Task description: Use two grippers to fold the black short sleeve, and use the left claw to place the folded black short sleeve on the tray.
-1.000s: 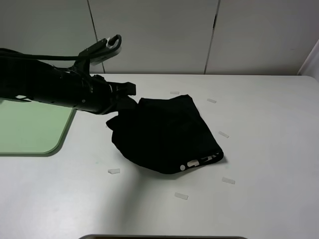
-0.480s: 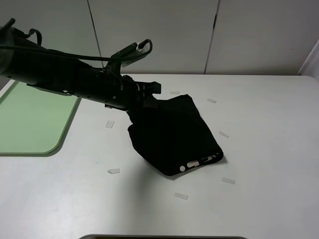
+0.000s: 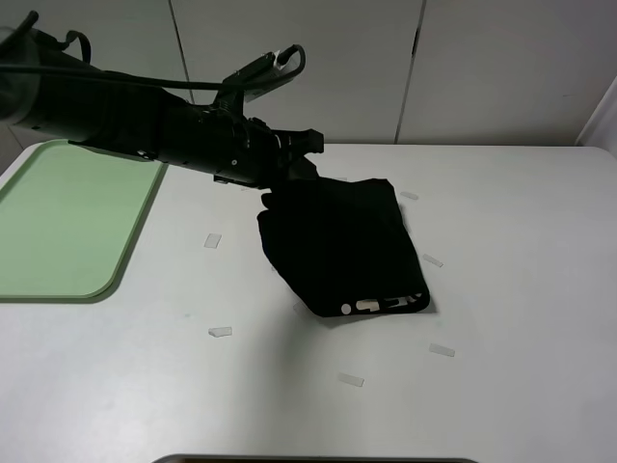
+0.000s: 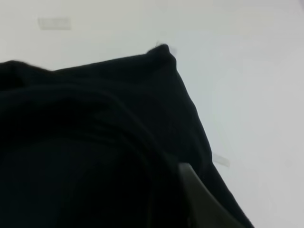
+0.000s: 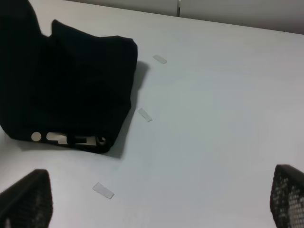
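At the middle of the tabletop (image 3: 521, 289), well apart from the tray (image 3: 58, 222) at the left, keep the left end effector (image 3: 294, 174) clenched, as it seems, on the raised far-left edge of the black short sleeve (image 3: 342, 246). Lay this flap flat over the rest with edges matching before letting go, and leave the right end effector (image 5: 159, 197) released, with fingers wide apart, off the cloth. Against one second ago: moved right and farther with the cloth, uncovered a tape mark (image 3: 212, 240) on the left, made the bundle narrower.

A lab test bench — white table (image 3: 521, 289), tape marks (image 3: 221, 332), plain wall panels (image 3: 501, 68).
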Tool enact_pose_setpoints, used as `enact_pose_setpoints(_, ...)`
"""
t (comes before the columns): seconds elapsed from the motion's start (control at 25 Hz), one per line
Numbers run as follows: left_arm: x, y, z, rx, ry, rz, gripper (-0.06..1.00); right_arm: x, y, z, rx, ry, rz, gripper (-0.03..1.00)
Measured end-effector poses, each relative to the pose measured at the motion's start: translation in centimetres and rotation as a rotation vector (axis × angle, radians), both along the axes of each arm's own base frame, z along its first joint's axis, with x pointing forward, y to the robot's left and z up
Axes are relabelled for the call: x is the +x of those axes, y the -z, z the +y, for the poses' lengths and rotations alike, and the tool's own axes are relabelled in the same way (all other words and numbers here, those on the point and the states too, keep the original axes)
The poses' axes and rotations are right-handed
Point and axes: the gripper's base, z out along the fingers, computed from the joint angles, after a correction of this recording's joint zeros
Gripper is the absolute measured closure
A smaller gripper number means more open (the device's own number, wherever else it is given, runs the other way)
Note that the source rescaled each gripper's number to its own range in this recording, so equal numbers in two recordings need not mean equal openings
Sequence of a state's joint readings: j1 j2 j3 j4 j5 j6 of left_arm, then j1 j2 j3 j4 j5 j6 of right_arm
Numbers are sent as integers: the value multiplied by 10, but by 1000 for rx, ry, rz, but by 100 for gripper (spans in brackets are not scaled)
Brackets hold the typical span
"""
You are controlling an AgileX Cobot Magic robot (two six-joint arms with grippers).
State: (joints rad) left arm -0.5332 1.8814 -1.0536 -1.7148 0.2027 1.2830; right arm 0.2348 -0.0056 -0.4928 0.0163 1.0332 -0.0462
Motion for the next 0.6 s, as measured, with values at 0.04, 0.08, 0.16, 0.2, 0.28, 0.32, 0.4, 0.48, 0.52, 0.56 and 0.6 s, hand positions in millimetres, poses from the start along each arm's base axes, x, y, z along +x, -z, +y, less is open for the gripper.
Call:
enact_pose_setpoints(0.04, 0, -1, 0, -1, 1, -3, 89, 0, 0, 0, 0, 0, 0, -3)
enact_pose_setpoints(0.08, 1, -1, 0, 2, 4, -8, 89, 0, 0, 0, 0, 0, 0, -3)
enact_pose_setpoints(0.16, 1, -1, 0, 12, 12, -20, 89, 0, 0, 0, 0, 0, 0, -3)
enact_pose_setpoints(0.2, 1, -1, 0, 15, 15, -23, 89, 0, 0, 0, 0, 0, 0, -3)
enact_pose_setpoints(0.28, 4, 3, -2, 16, 20, -21, 89, 0, 0, 0, 0, 0, 0, -3)
enact_pose_setpoints(0.32, 6, 5, -4, 12, 26, -16, 89, 0, 0, 0, 0, 0, 0, -3)
enact_pose_setpoints(0.4, 9, 11, -12, 4, 44, -5, 89, 0, 0, 0, 0, 0, 0, -3)
enact_pose_setpoints(0.48, 11, 18, -22, 5, 61, 3, 89, 0, 0, 0, 0, 0, 0, -3)
enact_pose_setpoints(0.52, 12, 20, -28, 2, 70, 2, 89, 0, 0, 0, 0, 0, 0, -3)
enact_pose_setpoints(0.56, 13, 23, -34, 2, 77, 3, 89, 0, 0, 0, 0, 0, 0, -3)
enact_pose_setpoints(0.6, 14, 24, -40, -2, 86, 2, 89, 0, 0, 0, 0, 0, 0, -3)
